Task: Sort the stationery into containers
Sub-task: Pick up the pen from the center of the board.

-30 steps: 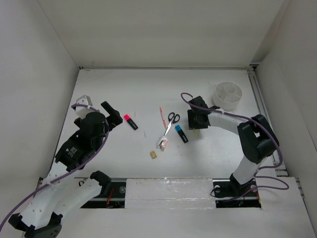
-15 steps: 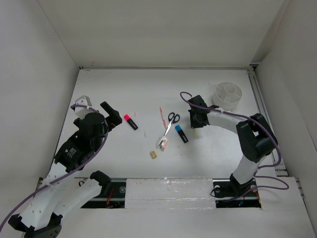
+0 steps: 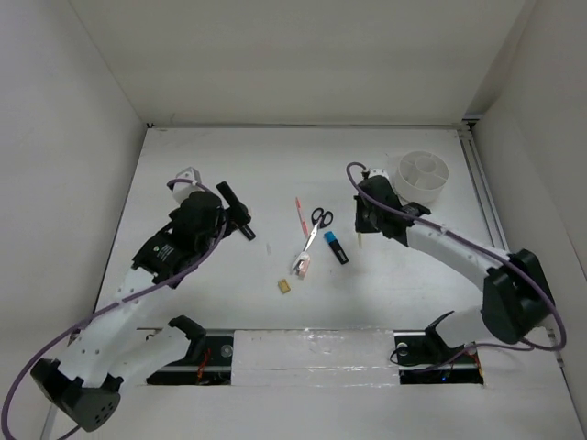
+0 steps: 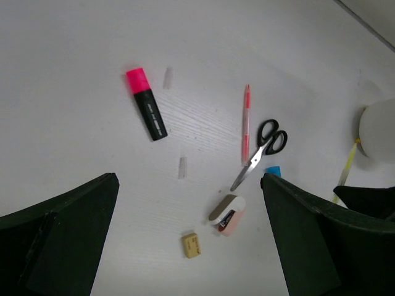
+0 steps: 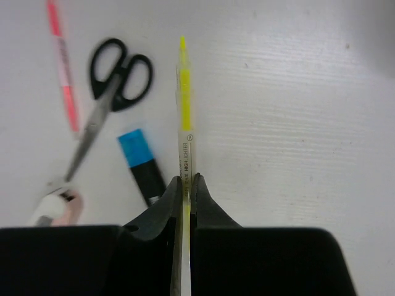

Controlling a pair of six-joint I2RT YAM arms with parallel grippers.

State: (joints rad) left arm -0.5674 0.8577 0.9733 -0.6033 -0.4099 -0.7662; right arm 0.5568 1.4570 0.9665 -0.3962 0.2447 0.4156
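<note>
Risk: thin pale-yellow plastic stick (image 5: 184,92) swivelling or slipping in right gripper (image 5: 185,182), jaws pinching it near its middle. Free tip possibly catching rim of round white compartmented tub (image 3: 422,194).

Stick sitting just left of tub, appearing lifted off table. Looking translucent, bright-tipped, barrel printed.

Left gripper (image 3: 237,213) gaping wide, holding nothing, well left of tub.

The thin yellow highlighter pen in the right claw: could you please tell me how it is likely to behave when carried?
The thin yellow highlighter pen looks stiff and light, unlikely to droop. With much of it jutting past the right claw, it may pivot if bumped. Slim and seemingly round, it would probably roll if dropped.
</note>
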